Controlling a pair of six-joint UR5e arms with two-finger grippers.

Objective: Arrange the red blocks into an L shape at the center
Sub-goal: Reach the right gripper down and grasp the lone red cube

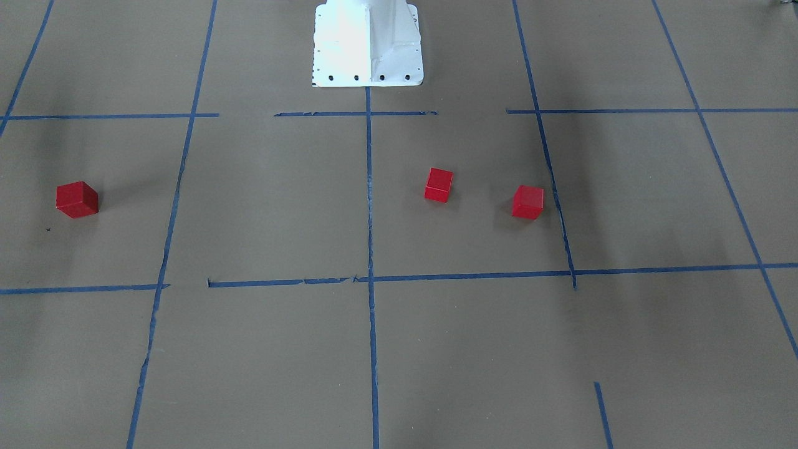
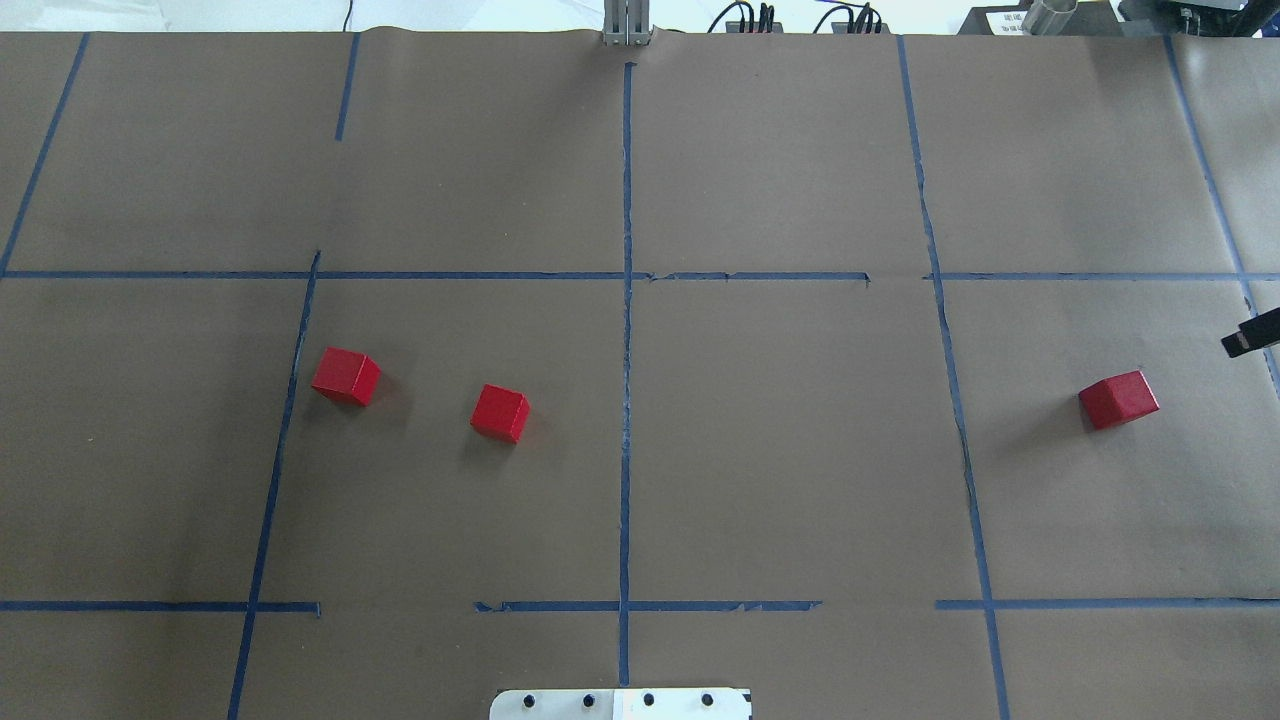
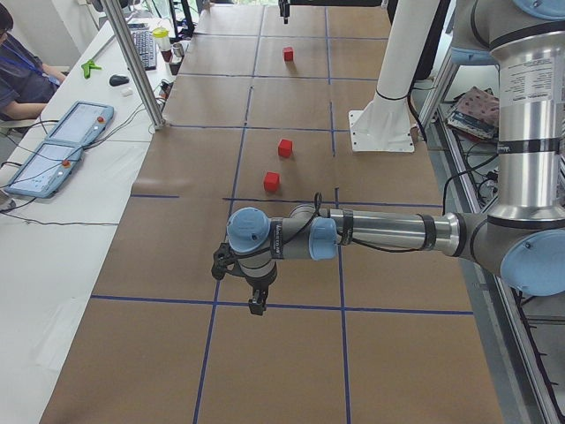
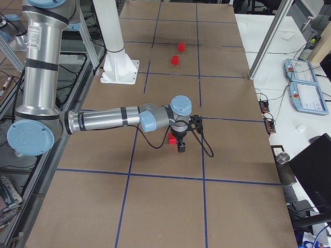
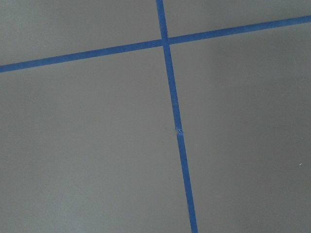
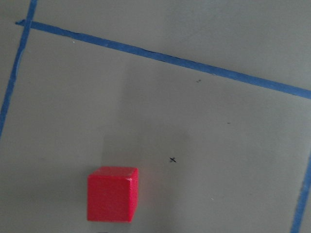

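Three red blocks lie apart on the brown paper. Two sit left of the center (image 2: 760, 440): one (image 2: 345, 376) by the left tape line, one (image 2: 500, 413) nearer the middle line. The third (image 2: 1118, 399) lies far right and shows in the right wrist view (image 6: 112, 193). My right gripper (image 4: 181, 147) hangs just beside that block; only a dark tip (image 2: 1250, 335) enters the overhead view, so I cannot tell if it is open or shut. My left gripper (image 3: 256, 300) hangs over bare paper well short of the two left blocks (image 3: 272, 182); I cannot tell its state.
The white robot pedestal (image 2: 620, 703) stands at the near middle edge. Blue tape lines (image 5: 175, 121) divide the paper into cells. An operator (image 3: 18, 62), teach pendants (image 3: 62, 146) and a metal post (image 3: 132, 62) are beyond the table's far side.
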